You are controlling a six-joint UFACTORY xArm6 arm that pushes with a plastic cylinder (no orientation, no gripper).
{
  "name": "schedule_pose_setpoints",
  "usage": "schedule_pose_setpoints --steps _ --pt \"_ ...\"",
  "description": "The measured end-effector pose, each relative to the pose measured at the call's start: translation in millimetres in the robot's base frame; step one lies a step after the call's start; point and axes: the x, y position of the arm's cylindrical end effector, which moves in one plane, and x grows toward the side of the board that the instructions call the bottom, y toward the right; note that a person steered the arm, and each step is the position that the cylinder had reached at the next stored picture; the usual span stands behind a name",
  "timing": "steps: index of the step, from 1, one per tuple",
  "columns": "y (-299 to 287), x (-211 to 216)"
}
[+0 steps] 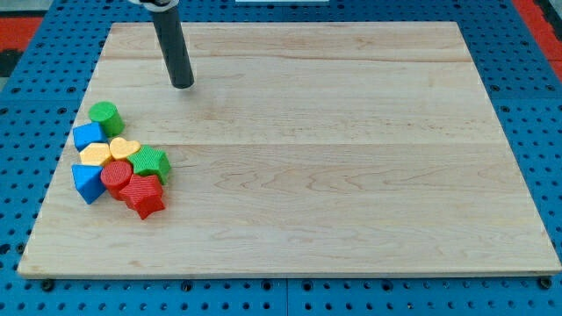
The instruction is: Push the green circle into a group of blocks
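The green circle (105, 116) sits at the view's left, at the top of a cluster of blocks, touching a blue block (88, 135) just below it. The cluster also holds a yellow heart (125, 147), a yellow block (95, 155), a green star (150, 163), a red circle (115, 177), a blue triangle (87, 183) and a red star (144, 197). My tip (183, 84) is up and to the right of the green circle, apart from all blocks.
The wooden board (351, 158) lies on a blue pegboard table (18, 105). The cluster is close to the board's left edge.
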Motion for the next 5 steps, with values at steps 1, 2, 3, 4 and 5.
schedule_pose_setpoints --steps 1,2,3,4,5 --pt "-86 28" --pt "-88 50" --pt "-95 57" --pt "-109 59" --pt "-141 68"
